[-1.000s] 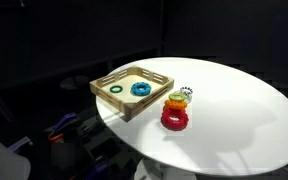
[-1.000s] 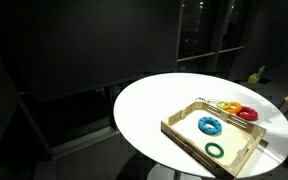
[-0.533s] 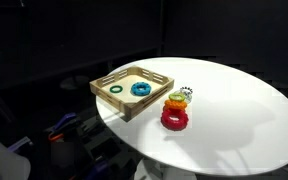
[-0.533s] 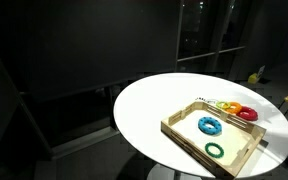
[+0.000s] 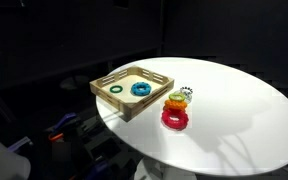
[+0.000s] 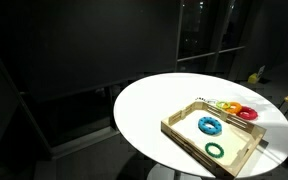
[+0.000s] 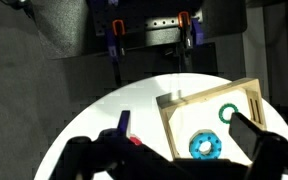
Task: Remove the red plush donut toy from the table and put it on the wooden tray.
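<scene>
Now | red plush donut toy (image 5: pixel 174 119) on table (image 5: pixel 246 100) | jaws high above

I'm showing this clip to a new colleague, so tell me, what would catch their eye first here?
The round white table stands out brightly against a dark room, with a wooden tray near its edge holding a blue ring and a green ring. Beside the tray, on the tabletop, a bright red plush donut toy sits next to an orange ring.
</scene>
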Controlling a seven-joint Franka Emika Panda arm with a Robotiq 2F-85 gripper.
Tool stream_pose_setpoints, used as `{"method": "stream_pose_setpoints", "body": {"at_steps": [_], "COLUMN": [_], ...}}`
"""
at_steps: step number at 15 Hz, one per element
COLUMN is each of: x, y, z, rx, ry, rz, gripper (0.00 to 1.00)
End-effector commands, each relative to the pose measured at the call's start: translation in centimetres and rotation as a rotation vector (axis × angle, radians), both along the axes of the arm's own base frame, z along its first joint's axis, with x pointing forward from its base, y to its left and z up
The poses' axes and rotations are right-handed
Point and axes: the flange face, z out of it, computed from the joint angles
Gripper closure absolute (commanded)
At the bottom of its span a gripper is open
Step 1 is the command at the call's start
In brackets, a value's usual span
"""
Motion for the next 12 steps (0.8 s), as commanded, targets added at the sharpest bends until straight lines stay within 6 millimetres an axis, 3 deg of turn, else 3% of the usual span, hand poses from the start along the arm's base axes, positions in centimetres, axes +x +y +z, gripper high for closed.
{"method": "stream_pose_setpoints", "body": {"at_steps": [1, 12], "x": [3.5, 10.5], "y": [-0.7, -5.5], "z": [-0.6, -8.7], "rx": [-0.034, -0.16], "ry": [0.003, -0.126], "rz": [-0.06, -0.12], "gripper": [0.0, 0.0]}}
